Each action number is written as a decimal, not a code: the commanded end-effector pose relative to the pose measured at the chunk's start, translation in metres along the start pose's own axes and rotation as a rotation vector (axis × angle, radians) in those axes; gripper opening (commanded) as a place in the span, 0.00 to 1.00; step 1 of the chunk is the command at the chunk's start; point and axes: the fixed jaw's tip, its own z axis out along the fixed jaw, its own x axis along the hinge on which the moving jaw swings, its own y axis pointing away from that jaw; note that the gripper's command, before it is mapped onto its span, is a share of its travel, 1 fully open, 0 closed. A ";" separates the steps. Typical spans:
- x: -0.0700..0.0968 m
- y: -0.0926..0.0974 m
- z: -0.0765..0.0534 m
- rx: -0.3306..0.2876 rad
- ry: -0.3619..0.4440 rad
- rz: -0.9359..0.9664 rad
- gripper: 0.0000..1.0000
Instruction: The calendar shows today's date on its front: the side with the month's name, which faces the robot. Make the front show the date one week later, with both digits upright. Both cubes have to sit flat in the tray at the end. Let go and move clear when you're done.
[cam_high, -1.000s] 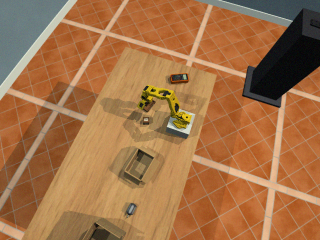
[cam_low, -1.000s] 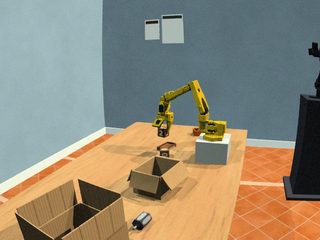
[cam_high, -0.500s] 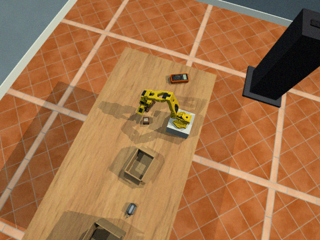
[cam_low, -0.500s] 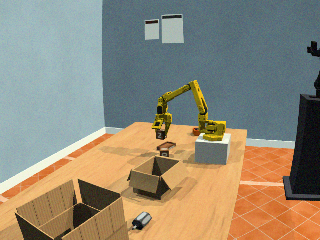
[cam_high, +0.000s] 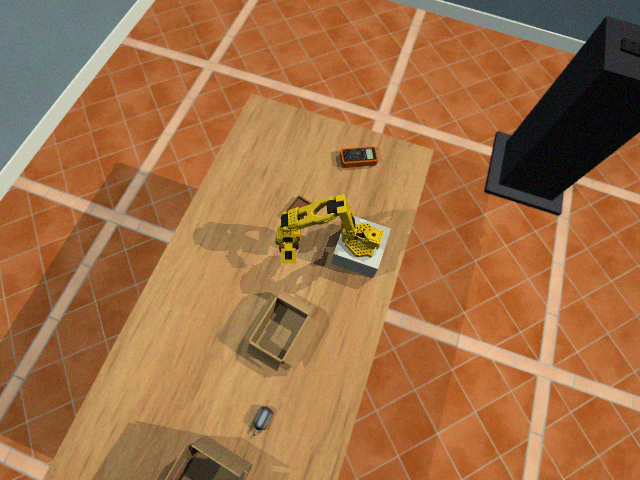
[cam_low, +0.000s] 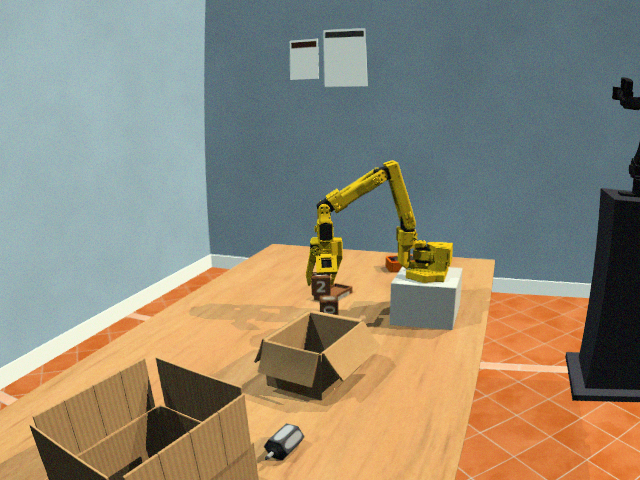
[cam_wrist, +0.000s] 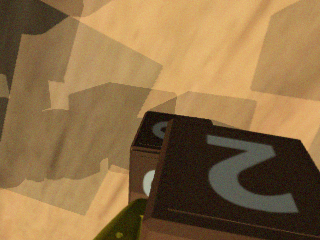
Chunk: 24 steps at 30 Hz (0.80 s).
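Observation:
My gripper (cam_low: 321, 274) is shut on a dark brown cube (cam_low: 321, 285) and holds it low over the table. The cube's face with a light "2" fills the lower right of the wrist view (cam_wrist: 235, 180). A second dark cube (cam_low: 328, 304) stands on the table right below and beside it. In the wrist view (cam_wrist: 149, 150) it is partly covered by the held cube, and only bits of its light digits show. I cannot tell whether the two cubes touch. The shallow brown tray (cam_low: 338, 290) lies empty just behind them. From above, the arm hides both cubes under the gripper (cam_high: 287, 254).
An open cardboard box (cam_low: 317, 353) stands in front of the cubes. A larger open box (cam_low: 144, 434) is at the near left corner, and a small grey and black object (cam_low: 283, 441) lies beside it. An orange multimeter (cam_high: 358, 155) lies behind the arm's grey pedestal (cam_low: 424, 302).

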 end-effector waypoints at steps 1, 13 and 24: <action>-0.030 0.004 -0.002 0.021 -0.001 -0.146 0.00; -0.065 0.020 -0.002 0.020 0.001 -0.342 0.00; -0.067 0.021 -0.002 0.020 0.001 -0.357 0.00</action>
